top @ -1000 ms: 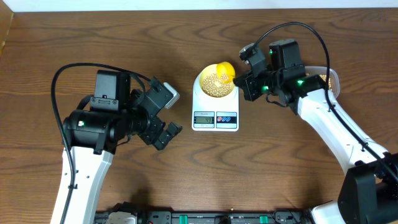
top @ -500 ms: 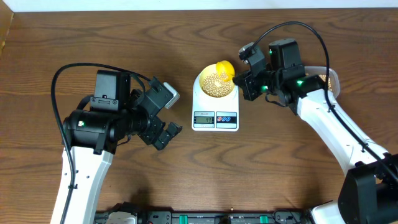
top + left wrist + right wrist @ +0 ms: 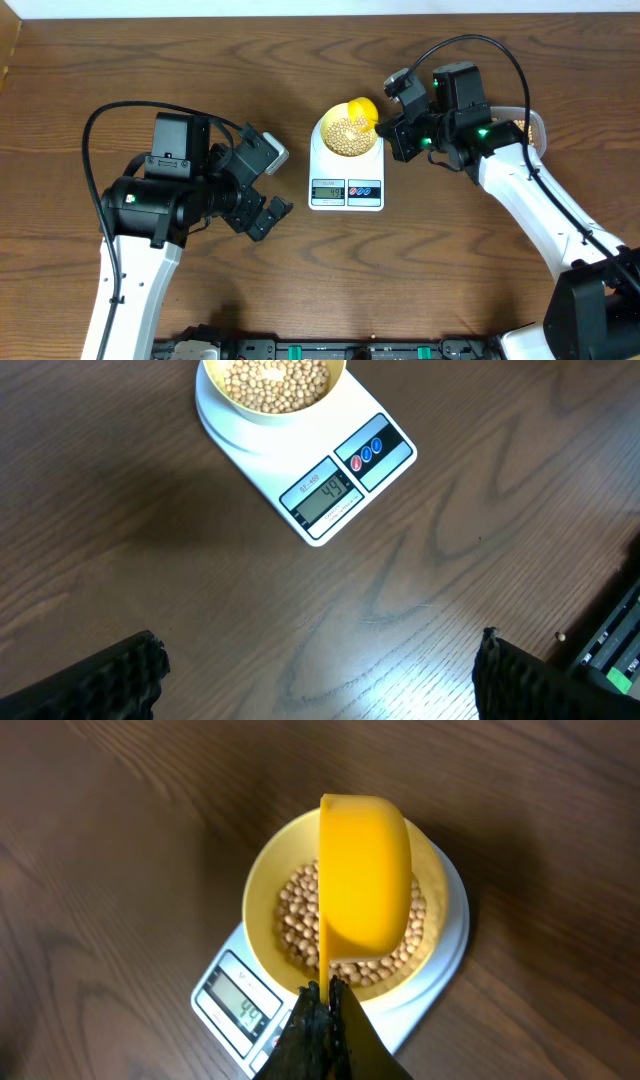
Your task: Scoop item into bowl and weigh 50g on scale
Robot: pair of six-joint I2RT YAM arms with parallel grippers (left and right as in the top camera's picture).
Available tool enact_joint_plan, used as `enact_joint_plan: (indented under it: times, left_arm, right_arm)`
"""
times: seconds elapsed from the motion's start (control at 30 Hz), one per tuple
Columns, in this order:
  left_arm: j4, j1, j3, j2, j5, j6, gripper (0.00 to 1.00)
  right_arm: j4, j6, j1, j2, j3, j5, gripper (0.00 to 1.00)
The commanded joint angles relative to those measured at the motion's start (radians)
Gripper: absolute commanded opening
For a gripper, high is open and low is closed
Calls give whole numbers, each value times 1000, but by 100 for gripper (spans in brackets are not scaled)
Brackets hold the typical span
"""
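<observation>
The white scale point(image 3: 346, 178) stands mid-table with the pale yellow bowl point(image 3: 325, 133) on its platform, holding many beige beans point(image 3: 346, 137). Its display reads 49 in the left wrist view point(image 3: 322, 498). My right gripper point(image 3: 392, 128) is shut on the handle of a bright yellow scoop point(image 3: 362, 110), which is tipped over the bowl's far right rim; the right wrist view shows the scoop point(image 3: 364, 880) over the beans point(image 3: 300, 915) and bowl point(image 3: 262, 885). My left gripper point(image 3: 268, 195) is open and empty, left of the scale.
A clear plastic tub point(image 3: 531, 127) with beans sits at the right, mostly hidden behind my right arm. The table's front edge with dark rails point(image 3: 330, 350) runs along the bottom.
</observation>
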Motion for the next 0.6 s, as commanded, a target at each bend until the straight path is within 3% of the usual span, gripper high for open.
enact_joint_plan:
  times: [0.0, 0.17, 0.27, 0.33, 0.4, 0.57]
  left_arm:
    - [-2, 3, -3, -2, -6, 6, 100]
    - [-2, 3, -3, -2, -6, 6, 100]
    - [-2, 3, -3, -2, -6, 6, 100]
    - [-2, 3, -3, -2, -6, 6, 100]
    - [-2, 3, -3, -2, -6, 6, 100]
    - [-2, 3, -3, -2, -6, 6, 100]
  right_arm:
    - [-7, -26, 10, -21, 18, 15, 1]
    - [-8, -4, 14, -20, 18, 15, 1]
    - [-18, -83, 19, -23, 18, 33, 1]
    - [-11, -30, 24, -19, 18, -14, 1]
    - [-23, -98, 27, -22, 18, 34, 1]
    - [-30, -111, 35, -19, 18, 53, 1]
